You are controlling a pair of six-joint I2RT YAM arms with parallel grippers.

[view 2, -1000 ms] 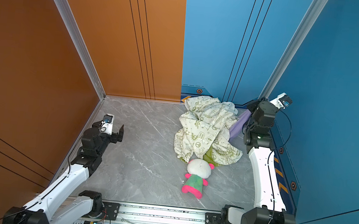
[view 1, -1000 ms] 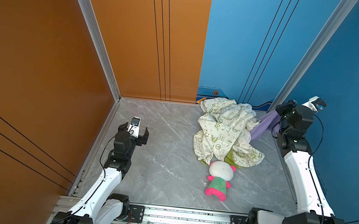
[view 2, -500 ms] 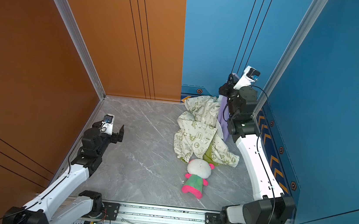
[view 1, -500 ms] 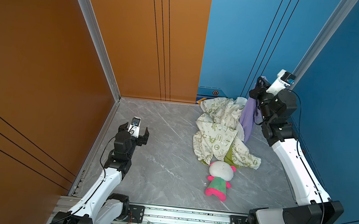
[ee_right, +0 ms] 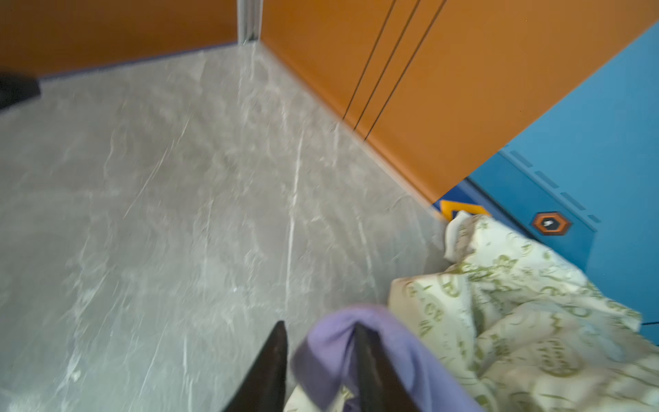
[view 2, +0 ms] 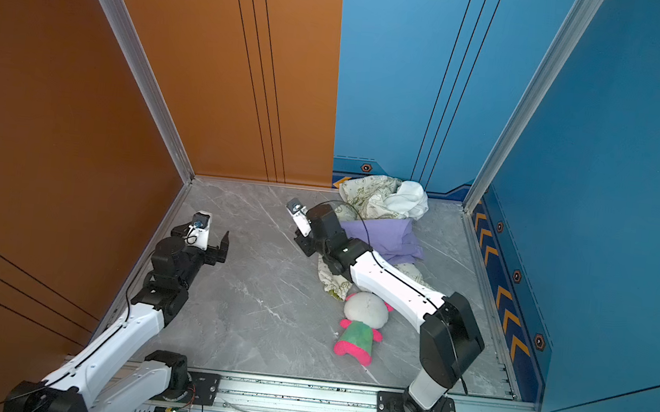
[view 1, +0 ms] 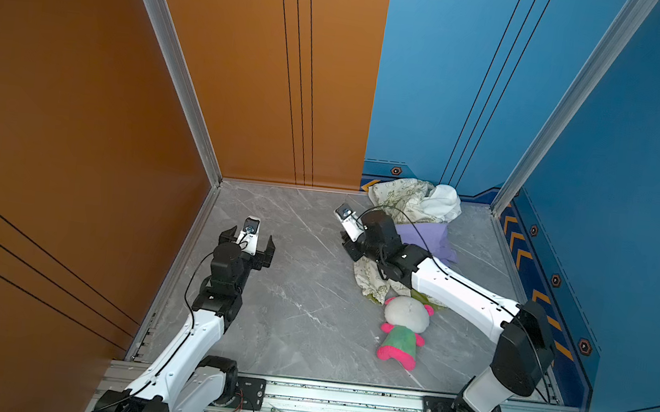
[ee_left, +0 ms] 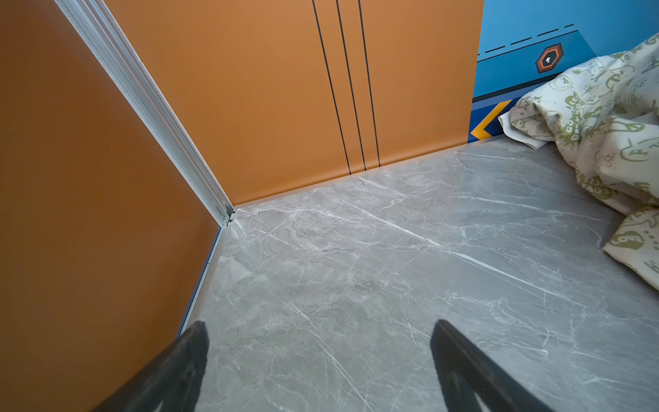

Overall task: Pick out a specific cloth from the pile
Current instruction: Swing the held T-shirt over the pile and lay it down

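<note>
The lavender cloth (view 1: 427, 236) (view 2: 385, 238) lies spread across the pile in both top views, in front of the pile's cream printed sheet (view 1: 400, 195) (view 2: 367, 196) and white fabric (view 1: 441, 204). My right gripper (view 1: 350, 246) (view 2: 301, 246) hangs low over the floor, just left of the cloth. In the right wrist view its jaws (ee_right: 320, 325) stand apart, and a fold of the cloth (ee_right: 338, 349) drapes over one finger without being pinched. My left gripper (view 1: 250, 238) (view 2: 202, 239) (ee_left: 320, 324) is open and empty over bare floor at the left.
A pink-and-green plush toy (view 1: 403, 327) (view 2: 362, 323) lies in front of the right arm. More cream sheet (view 1: 366, 280) sits under that arm's wrist. Orange walls close the left and back, blue walls the back right and right. Grey marble floor (view 1: 303, 288) lies between the arms.
The right arm lifted the lavender cloth up at the back right, then swung down and left across the pile. The cloth now lies spread out, and the right jaws have parted.
</note>
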